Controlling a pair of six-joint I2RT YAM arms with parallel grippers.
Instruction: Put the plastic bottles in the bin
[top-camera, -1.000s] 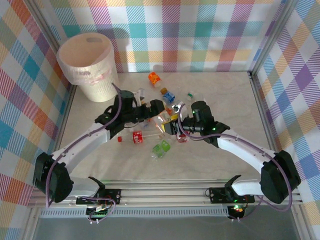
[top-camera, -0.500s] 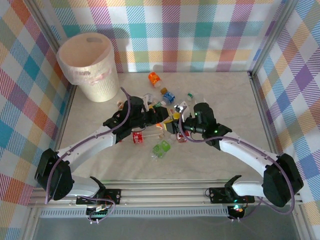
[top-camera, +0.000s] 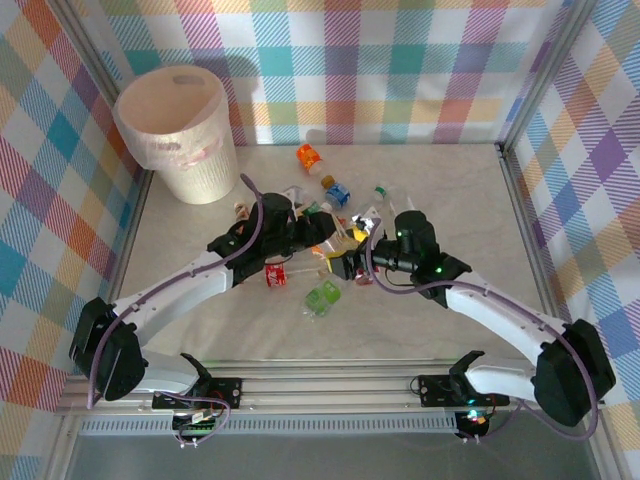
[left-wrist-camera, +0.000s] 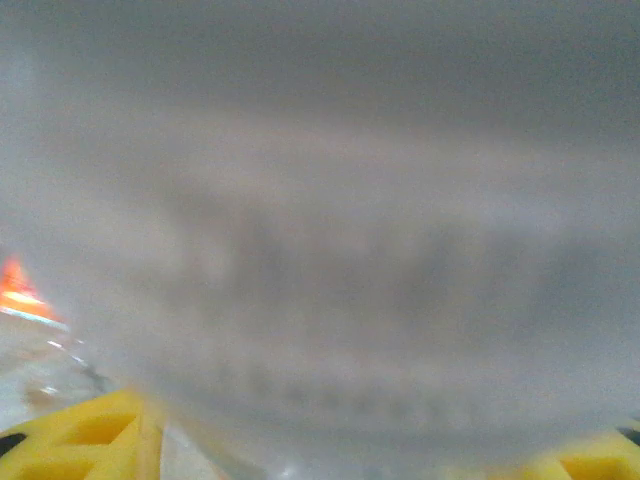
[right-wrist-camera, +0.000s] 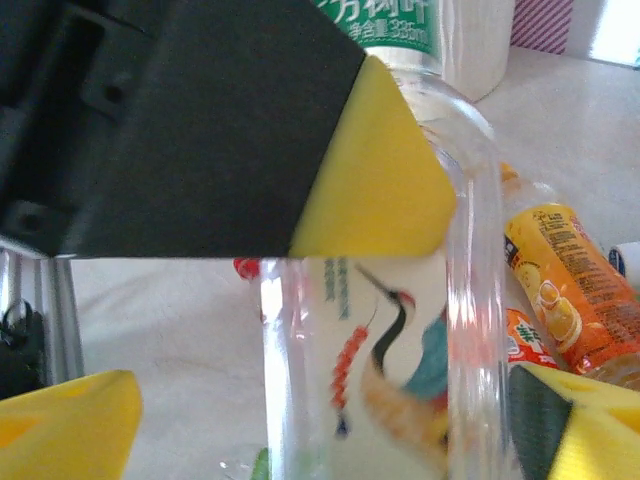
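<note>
Clear bottle (right-wrist-camera: 390, 330) w/ a crane picture on its label is hanging mid-table between the two arms, well apart from the bin (top-camera: 205, 175). Lifted off the surface.

L gripper (left-wrist-camera: 340, 452) is gripping it. In the R wrist view a black L finger w/ a yellow pad (right-wrist-camera: 375, 170) is pressing against the bottle's shoulder. In the L wrist view a blurred grey mass is filling the gap between the two yellow tips, too close to the lens to read.

R gripper (right-wrist-camera: 320, 428) is standing open around the same bottle. Its tips are spreading wide, w/ bare table showing between one tip and the bottle. The other tip is lying just beside the bottle's wall; contact there unclear.

Other bottles are lying scattered round the grippers:
- A second orange-label bottle (right-wrist-camera: 560, 290) is lying just beside the clear one.
- In the top view a red-label bottle (top-camera: 276, 275) and a green bottle (top-camera: 323, 296) are lying on the near side of the grippers.
- A blue-label bottle (top-camera: 337, 193) is lying on the far side.
- An orange-label bottle (top-camera: 308, 156) is lying farther back, near the rear wall.

Bin is standing upright in the back-left corner of the table (top-camera: 460, 200), w/ a thin liner (top-camera: 150, 140) folding over its rim. Checked walls (top-camera: 400, 60) are closing in the table on three sides.
</note>
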